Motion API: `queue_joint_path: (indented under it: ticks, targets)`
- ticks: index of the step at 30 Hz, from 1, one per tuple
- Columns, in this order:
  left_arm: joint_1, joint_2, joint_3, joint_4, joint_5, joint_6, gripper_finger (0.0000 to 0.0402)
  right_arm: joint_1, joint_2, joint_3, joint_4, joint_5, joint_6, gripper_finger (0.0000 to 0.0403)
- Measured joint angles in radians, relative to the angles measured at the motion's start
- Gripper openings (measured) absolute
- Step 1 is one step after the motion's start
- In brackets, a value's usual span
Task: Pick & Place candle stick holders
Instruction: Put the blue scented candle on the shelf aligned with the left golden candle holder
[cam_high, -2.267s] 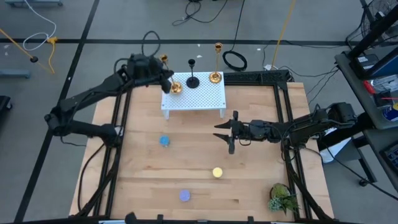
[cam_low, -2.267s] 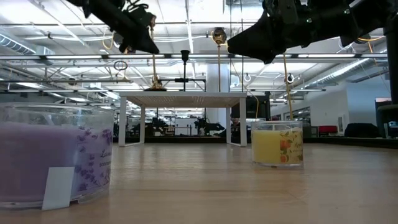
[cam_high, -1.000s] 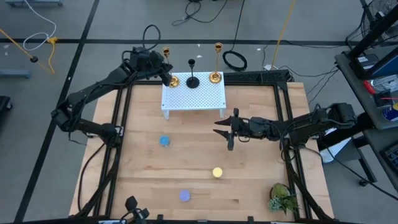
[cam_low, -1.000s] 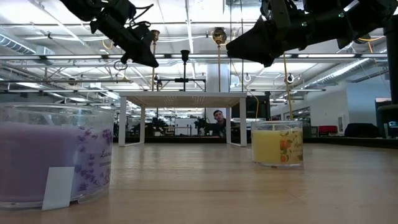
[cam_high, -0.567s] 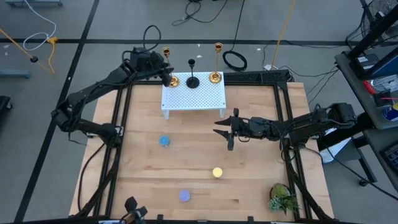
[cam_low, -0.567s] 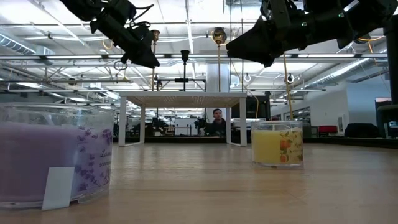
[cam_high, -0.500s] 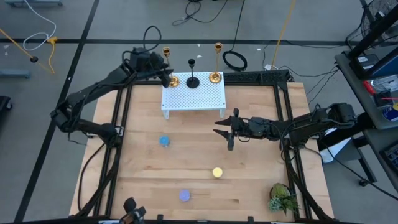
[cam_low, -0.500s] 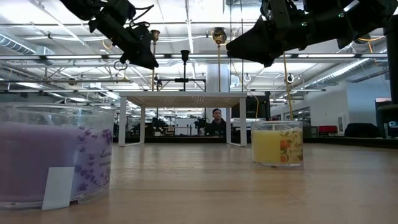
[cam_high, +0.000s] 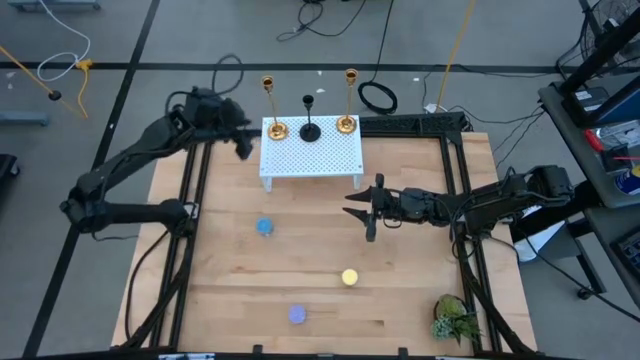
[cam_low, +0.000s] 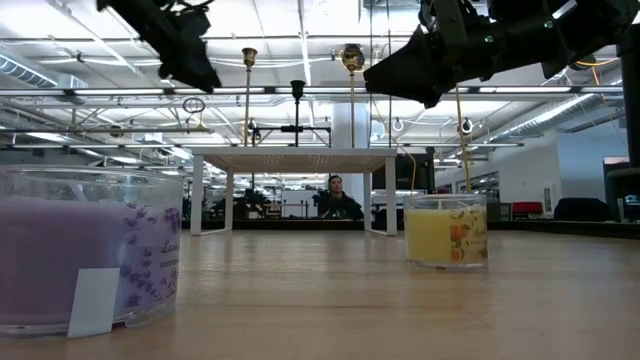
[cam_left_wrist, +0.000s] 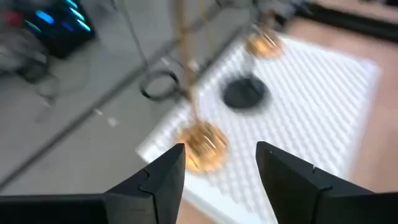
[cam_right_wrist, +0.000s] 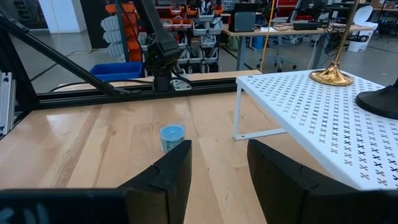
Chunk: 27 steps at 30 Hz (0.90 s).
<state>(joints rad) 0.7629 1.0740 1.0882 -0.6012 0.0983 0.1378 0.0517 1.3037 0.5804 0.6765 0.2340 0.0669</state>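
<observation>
At the far left corner of the pale wooden bench (cam_high: 300, 270), the left claw (cam_high: 243, 148) hangs just off the left edge of the white perforated metal riser shelf (cam_high: 312, 152). Its fingers (cam_left_wrist: 163, 180) are spread apart and hold nothing; the wrist view looks between them at the round base of the left tall slim shiny gold candle stick holder (cam_high: 275, 127), which stands upright on its own at the shelf's far left corner, apart from the claw. That suggests this stick is already placed.

Next along the shelf's far edge stands the shorter black candle stick holder (cam_high: 310, 130), then the second tall gold candle stick holder (cam_high: 346, 122), all three upright in a row, probably set at the back to keep the shelf's front free.

On the bench in front of the shelf lie the small round blue cup (cam_high: 264, 226), the purple cup (cam_high: 297, 315) nearest the front edge, and the yellow cup (cam_high: 349, 277), well apart from each other and untouched; they look like the remaining work.

The right claw (cam_high: 362, 212) waits above the bench near the shelf's right front leg, its fingers (cam_right_wrist: 165, 177) parted and empty. A green plant sprig (cam_high: 455, 318) sits in the front right corner, out of the way.
</observation>
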Motion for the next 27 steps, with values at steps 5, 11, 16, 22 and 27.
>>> queue_joint_path:
  ticks: [5,11,16,22,27]
  targets:
    - [-0.061,-0.065,0.0,-0.279,0.089,-0.001,0.0205,0.0,0.0,0.0,0.0,0.0,0.0,0.015]
    - [-0.172,-0.116,-0.075,-0.358,0.173,-0.075,0.0205,0.0,0.0,0.0,0.0,0.0,0.0,0.015]
    - [-0.265,-0.161,-0.188,-0.286,0.174,-0.19,0.0204,0.0,0.0,0.0,0.004,0.0,0.0,0.015]
    - [-0.377,-0.229,-0.389,-0.16,0.164,-0.317,0.0196,0.0,0.0,0.0,0.005,0.0,0.0,0.015]
    - [-0.469,-0.266,-0.564,0.047,0.154,-0.384,0.0175,0.0,0.0,0.0,0.02,0.0,0.0,0.015]
